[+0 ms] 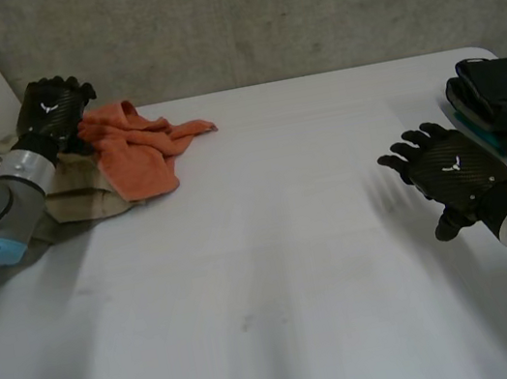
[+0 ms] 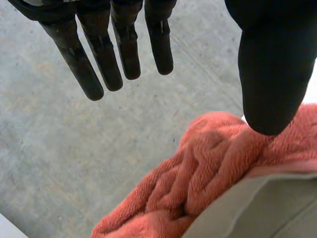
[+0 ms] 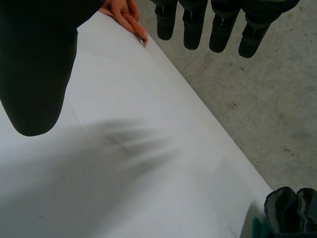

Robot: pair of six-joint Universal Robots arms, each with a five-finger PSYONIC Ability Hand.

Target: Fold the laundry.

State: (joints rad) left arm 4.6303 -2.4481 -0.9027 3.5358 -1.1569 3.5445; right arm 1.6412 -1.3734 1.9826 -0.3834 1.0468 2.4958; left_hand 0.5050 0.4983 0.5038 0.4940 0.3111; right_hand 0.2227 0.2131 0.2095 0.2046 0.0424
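A crumpled orange towel (image 1: 137, 143) lies at the table's far left corner, partly over a beige cloth (image 1: 83, 195). My left hand (image 1: 52, 107) hovers at the towel's far left end, its fingers a little bent. In the left wrist view its fingers (image 2: 99, 54) are spread and hold nothing, and the thumb tip sits right at the orange towel (image 2: 198, 183), beside the beige cloth (image 2: 257, 208). My right hand (image 1: 447, 170) hangs open above the bare table at the right. Its fingers (image 3: 193, 25) are straight and empty, and the orange towel (image 3: 124, 12) lies far off beyond them.
A stack of folded dark clothes (image 1: 503, 101) sits at the table's right edge, just beyond my right hand, and shows again in the right wrist view (image 3: 290, 210). The white table (image 1: 278, 273) stretches between the two hands. A grey concrete wall stands behind.
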